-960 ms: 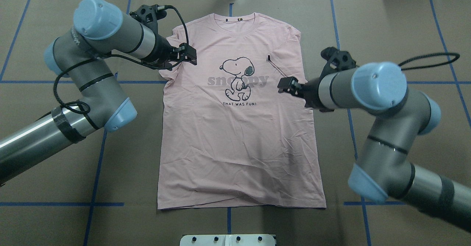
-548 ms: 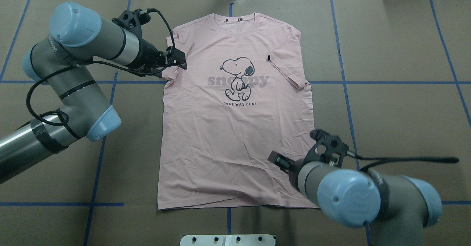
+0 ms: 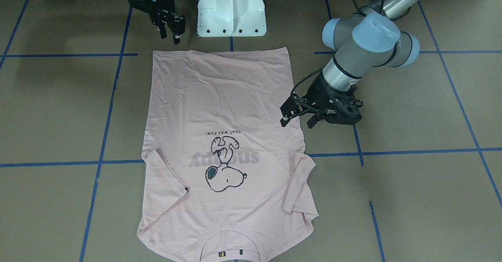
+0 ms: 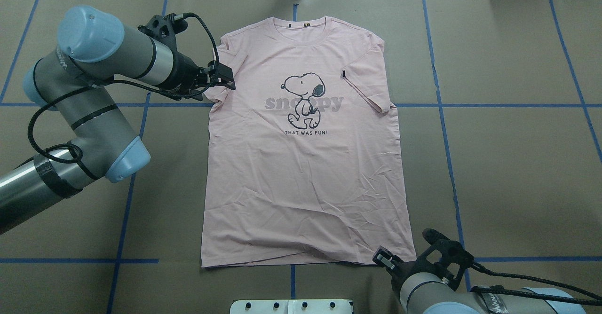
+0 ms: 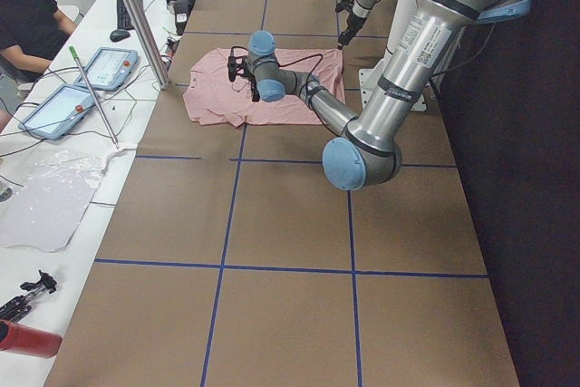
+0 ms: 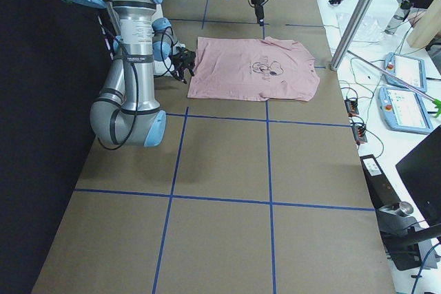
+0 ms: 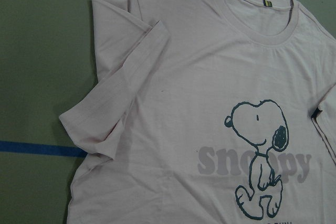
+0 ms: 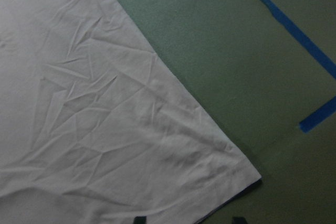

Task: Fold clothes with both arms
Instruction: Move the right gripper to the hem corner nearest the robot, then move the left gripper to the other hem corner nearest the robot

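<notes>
The pale pink T-shirt (image 4: 305,177) lies flat and print-up on the brown table (image 4: 494,140). Its collar (image 4: 299,25) is at the far edge and its hem is nearest the white pedestal base (image 3: 231,7). Both sleeves are turned in onto the body. The left gripper (image 3: 297,121) hangs at the shirt's left edge beside the folded left sleeve (image 7: 126,77), with its jaws spread and nothing between them. The right gripper (image 3: 169,35) is also released and empty, poised just off the right hem corner (image 8: 247,174), which lies close to its fingertips in the wrist view. How high either gripper stands above the cloth cannot be told. Probable faults from this state:

- The right jaws may close on the upper layer only, so the back panel stays behind and the fold splits.
- A descent that is too deep may pinch the table covering together with the hem.
- The left jaws may catch the loose sleeve cuff and drag the sleeve open again.
- Unequal lift between the arms would skew the fold line and wrinkle the print.
</notes>
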Tool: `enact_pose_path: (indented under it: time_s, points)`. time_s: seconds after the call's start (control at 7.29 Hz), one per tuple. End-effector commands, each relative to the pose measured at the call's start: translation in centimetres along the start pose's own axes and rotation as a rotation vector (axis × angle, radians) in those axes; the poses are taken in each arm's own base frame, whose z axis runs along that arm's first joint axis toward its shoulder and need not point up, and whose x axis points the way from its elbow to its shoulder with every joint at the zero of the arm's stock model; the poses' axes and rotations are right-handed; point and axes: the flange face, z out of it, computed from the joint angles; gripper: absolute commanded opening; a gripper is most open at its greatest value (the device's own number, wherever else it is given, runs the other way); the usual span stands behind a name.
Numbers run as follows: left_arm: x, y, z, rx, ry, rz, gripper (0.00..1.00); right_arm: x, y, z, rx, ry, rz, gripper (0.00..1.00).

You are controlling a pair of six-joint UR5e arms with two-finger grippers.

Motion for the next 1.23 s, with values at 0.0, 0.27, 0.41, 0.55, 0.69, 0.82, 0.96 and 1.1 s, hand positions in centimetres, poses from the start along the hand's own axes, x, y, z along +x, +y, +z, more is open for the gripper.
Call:
enact_pose_path:
  time_s: [0.0,0.27,0.41,0.55,0.69,0.82,0.96,1.1]
  points:
    - [-0.3,0.1,0.1,-0.001,-0.004,-0.002,0.94,0.7,-0.1,1.5,0.036,0.034,-0.007,0.65]
    - [-0.3,0.1,0.2,-0.003,-0.002,0.001,0.94,1.0,-0.2,3.8,0.070,0.063,-0.010,0.67]
    - [-0.3,0.1,0.2,-0.003,-0.002,0.001,0.94,1.3,-0.2,4.4,0.079,0.074,-0.015,0.71]
    - [-0.3,0.2,0.3,-0.004,-0.004,0.001,0.94,1.3,-0.5,5.0,0.091,0.081,-0.013,0.72]
    - [-0.4,0.1,0.5,-0.005,-0.008,-0.001,0.94,1.4,-0.6,5.2,0.096,0.085,-0.012,0.72]
    - [-0.5,0.1,0.5,-0.005,-0.008,-0.001,0.94,1.7,-0.7,5.9,0.105,0.099,-0.016,0.72]
    - [-0.5,0.1,0.5,-0.005,-0.008,0.000,0.94,1.8,-0.5,6.2,0.105,0.104,-0.019,0.71]
    - [-0.5,0.1,0.5,-0.005,-0.008,0.000,0.94,1.8,-0.5,6.2,0.103,0.106,-0.019,0.70]
